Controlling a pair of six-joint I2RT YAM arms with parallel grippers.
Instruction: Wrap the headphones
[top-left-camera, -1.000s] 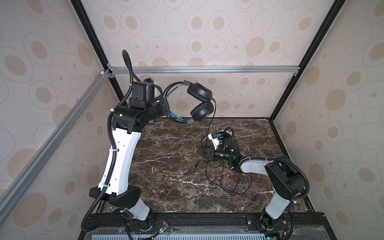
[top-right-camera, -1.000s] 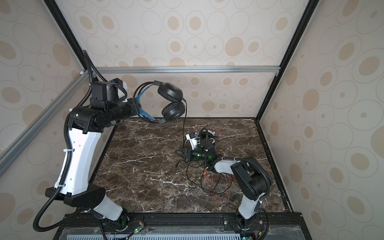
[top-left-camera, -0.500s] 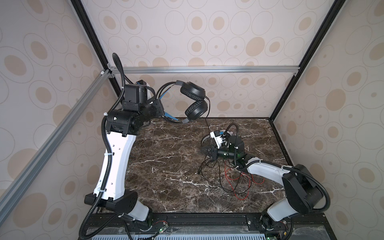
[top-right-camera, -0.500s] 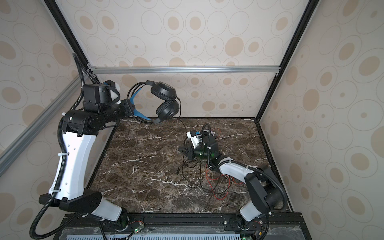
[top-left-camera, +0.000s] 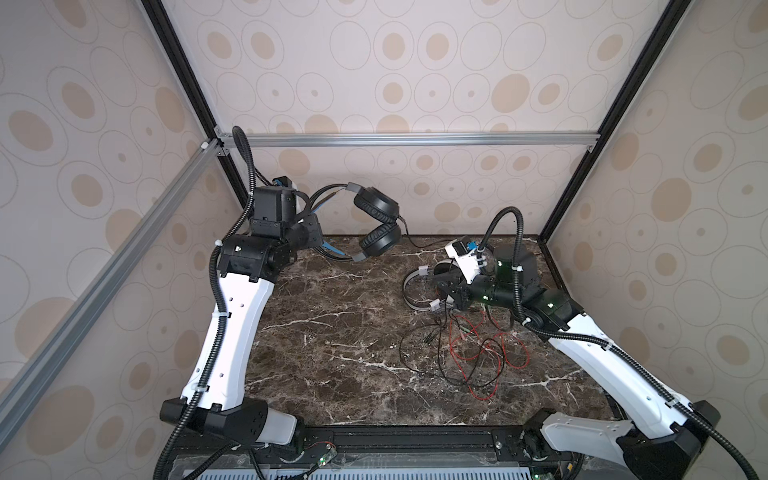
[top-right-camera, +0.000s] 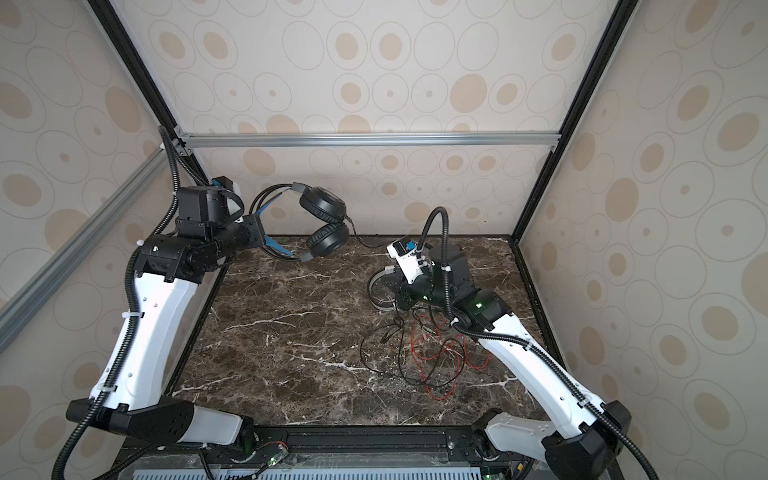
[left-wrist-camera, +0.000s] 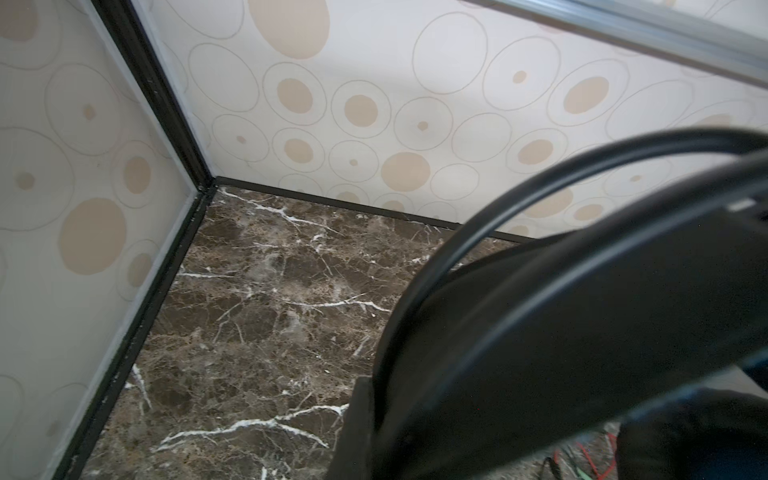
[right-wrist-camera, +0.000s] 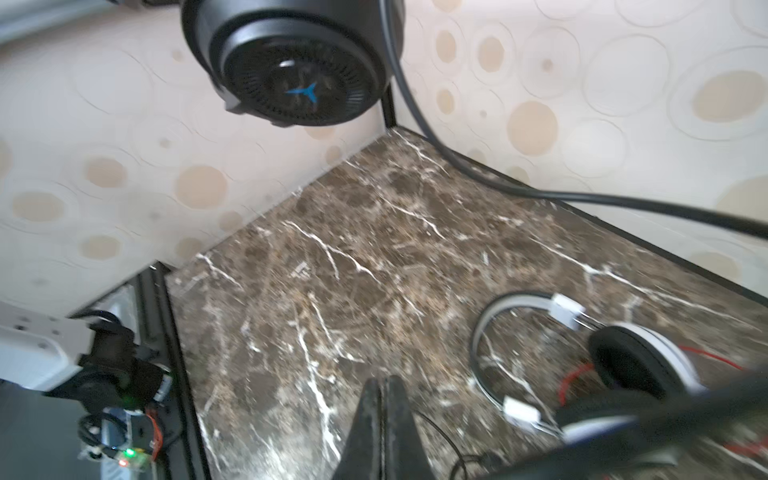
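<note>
Left gripper (top-left-camera: 313, 232): clamped on the black headset (top-left-camera: 376, 205) band, raised far left, likely so its cord (right-wrist-camera: 623, 205) hangs free. Right gripper (right-wrist-camera: 381, 399): jaws together, nothing visibly pinched, beside the white headset (top-left-camera: 415, 286) lying far right. Red-and-black tangle (top-left-camera: 473, 353) on brown marble table (top-left-camera: 332, 332), right side; dotted walls (top-left-camera: 415, 83).

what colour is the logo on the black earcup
Blue; the logo shows best in the right wrist view.

The left arm (top-left-camera: 237, 324) stood tall at the left edge of the tabletop (top-left-camera: 332, 340), and the left gripper (top-left-camera: 320, 241) was clamped on the black headset (top-left-camera: 376, 205), high near the back left corner. The right arm (top-left-camera: 602, 357) reached low toward the back right corner, and the right gripper (right-wrist-camera: 384, 411) had its fingers pressed together.
</note>
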